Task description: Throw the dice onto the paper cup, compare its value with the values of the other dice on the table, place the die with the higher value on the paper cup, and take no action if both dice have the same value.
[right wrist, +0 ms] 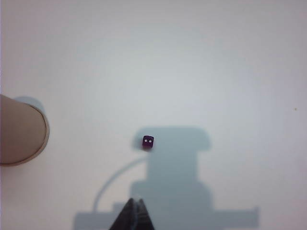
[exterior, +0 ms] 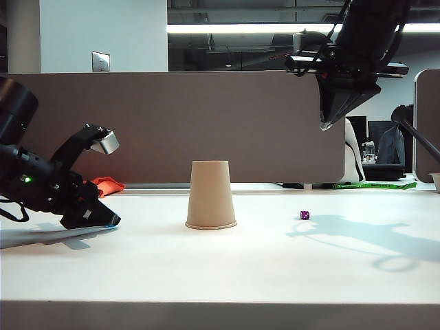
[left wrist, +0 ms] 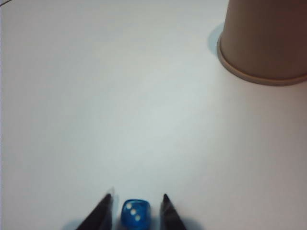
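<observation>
Your blue die (left wrist: pixel 135 214) sits on the table between the open fingers of the left gripper (left wrist: pixel 136 207), at about nine o'clock from the inverted paper cup (exterior: pixel 210 194). If the fingers close off-centre, I judge the glossy cube could squirt out. The purple die (exterior: pixel 304 215) lies at three o'clock from the cup, clear of the path; the right gripper (right wrist: pixel 134 205) hangs closed and empty high above it.

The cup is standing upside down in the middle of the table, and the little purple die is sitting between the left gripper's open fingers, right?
Not quite. The die between the left gripper's open fingers is the blue die, as the left wrist view shows. The purple die lies alone on the table right of the upside-down paper cup, below the raised, shut right gripper.
</observation>
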{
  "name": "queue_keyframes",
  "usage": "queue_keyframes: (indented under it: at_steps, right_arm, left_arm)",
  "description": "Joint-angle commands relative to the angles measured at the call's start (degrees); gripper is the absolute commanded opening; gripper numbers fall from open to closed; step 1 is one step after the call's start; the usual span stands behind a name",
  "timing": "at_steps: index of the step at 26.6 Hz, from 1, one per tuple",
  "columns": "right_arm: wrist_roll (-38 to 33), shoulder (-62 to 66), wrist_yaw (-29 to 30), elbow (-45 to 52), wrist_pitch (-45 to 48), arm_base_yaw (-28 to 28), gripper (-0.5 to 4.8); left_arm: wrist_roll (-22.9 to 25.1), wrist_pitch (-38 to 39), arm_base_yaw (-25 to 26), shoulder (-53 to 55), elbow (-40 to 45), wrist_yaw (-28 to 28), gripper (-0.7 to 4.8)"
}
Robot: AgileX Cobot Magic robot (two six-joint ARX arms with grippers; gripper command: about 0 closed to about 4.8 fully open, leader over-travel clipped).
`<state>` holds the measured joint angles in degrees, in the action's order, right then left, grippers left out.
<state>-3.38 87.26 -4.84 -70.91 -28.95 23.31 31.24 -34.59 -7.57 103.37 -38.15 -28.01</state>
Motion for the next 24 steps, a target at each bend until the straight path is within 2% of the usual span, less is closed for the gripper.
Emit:
queue_keyframes:
  at_steps: [1, 24]
  right_arm:
    - [-0.1, -0.2, 0.1, -0.1, 0.7, 0.1, -0.01]
    - [-0.1, -0.2, 0.1, -0.1, 0.5, 0.1, -0.01]
  left_arm:
    - [-0.2, 0.1, 0.0, 0.1, -0.3, -0.2, 1.31]
    - [-0.2, -0.4, 0.0, 2.1, -0.3, -0.3, 1.28]
